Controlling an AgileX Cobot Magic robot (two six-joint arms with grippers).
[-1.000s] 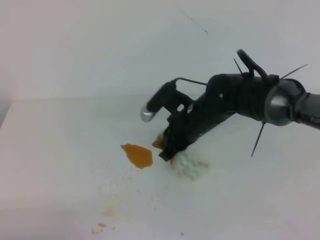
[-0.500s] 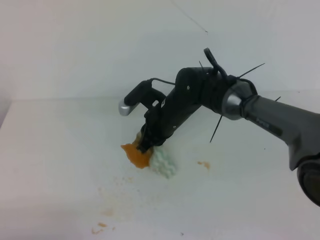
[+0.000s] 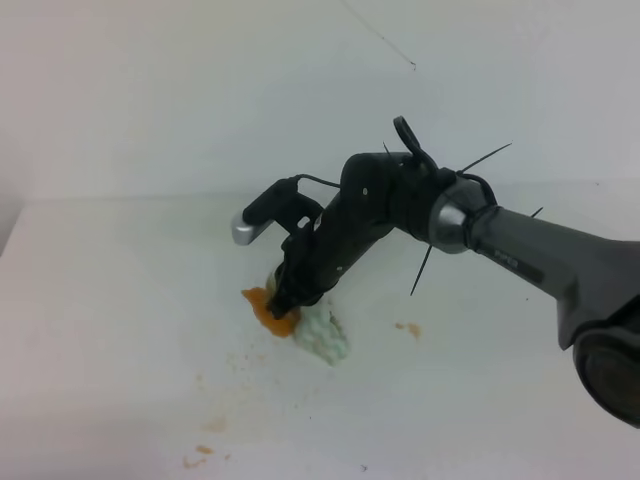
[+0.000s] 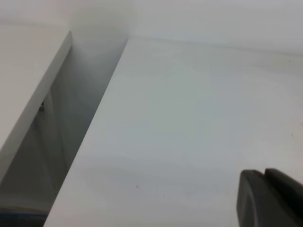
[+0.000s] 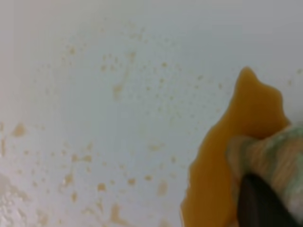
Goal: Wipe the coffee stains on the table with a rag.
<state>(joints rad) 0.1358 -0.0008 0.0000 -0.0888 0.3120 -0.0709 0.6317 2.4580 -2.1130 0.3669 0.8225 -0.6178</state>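
A: Exterior high view, front edge first: faint tan specks and smears on the table (image 3: 120, 400), wide bare white to either side.
B: Farther in?
A: Coffee stains (image 3: 262, 303) as an orange blot near the middle, long axis slanting from far left to near right, partly covered by the rag (image 3: 322, 335).
B: Rag's lie?
A: Lumpy, pressed on the blot's right end, trailing off toward the near right. Small tan smear to its right, apart.
B: Grip?
A: Right gripper (image 3: 285, 300) clenched on the rag, arm slanting down from the right.
B: Left gripper (image 4: 271, 198)?
A: Only a dark corner in the left wrist view; jaws impossible to judge. Table's left edge there, gap beside it.
B: Behind?
A: Plain white wall (image 3: 200, 90).
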